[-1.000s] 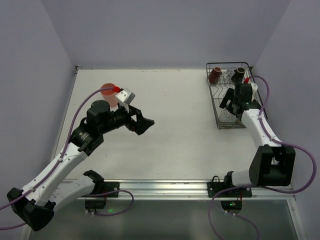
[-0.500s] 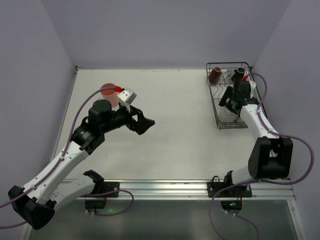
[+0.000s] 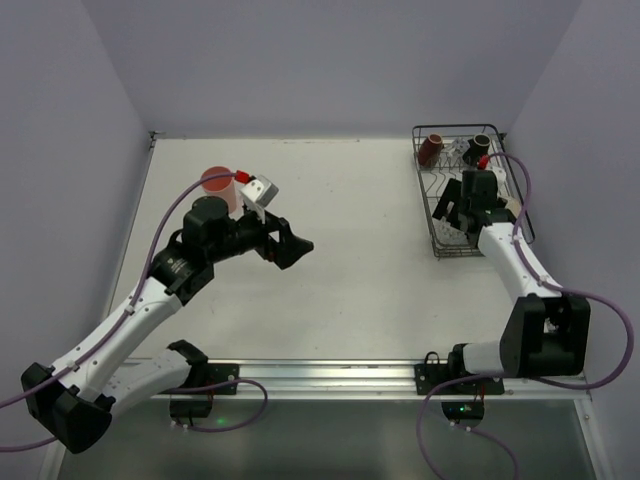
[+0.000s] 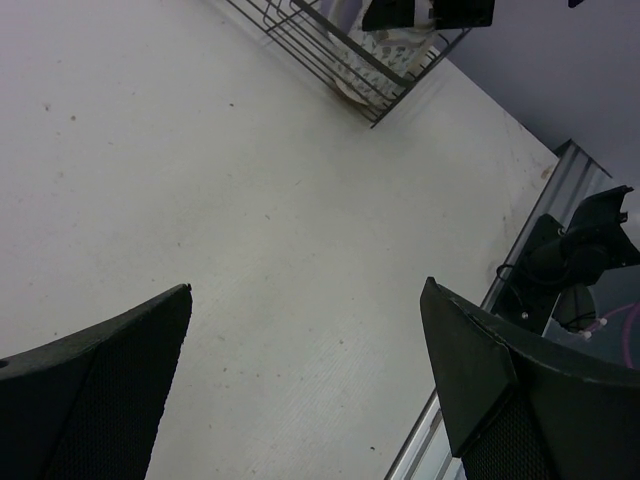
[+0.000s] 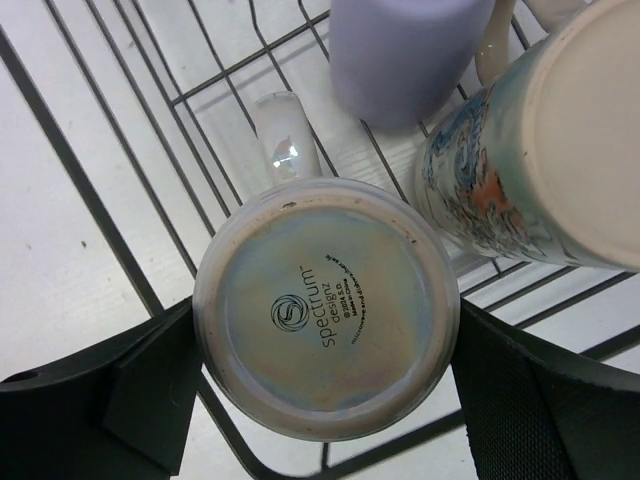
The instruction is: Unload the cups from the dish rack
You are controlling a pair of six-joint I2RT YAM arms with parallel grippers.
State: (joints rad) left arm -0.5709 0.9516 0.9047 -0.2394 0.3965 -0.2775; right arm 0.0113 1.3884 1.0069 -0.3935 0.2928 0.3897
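Right tool (image 5: pixel 325 395) flanks the inverted cream mug (image 5: pixel 325 300), base up.

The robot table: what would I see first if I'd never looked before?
An upside-down mug fills the right wrist view, its printed bottom facing the camera, sitting in the dish rack and straddled by the right end effector. From above, a salmon-red cup stands on the white table, far left side.

I see a pearly white mug (image 5: pixel 325 305) with black print. The cup (image 5: pixel 405 55) is plain lilac, the second mug (image 5: pixel 480 190) blue-orange swirled, the rack (image 5: pixel 100 205) black.
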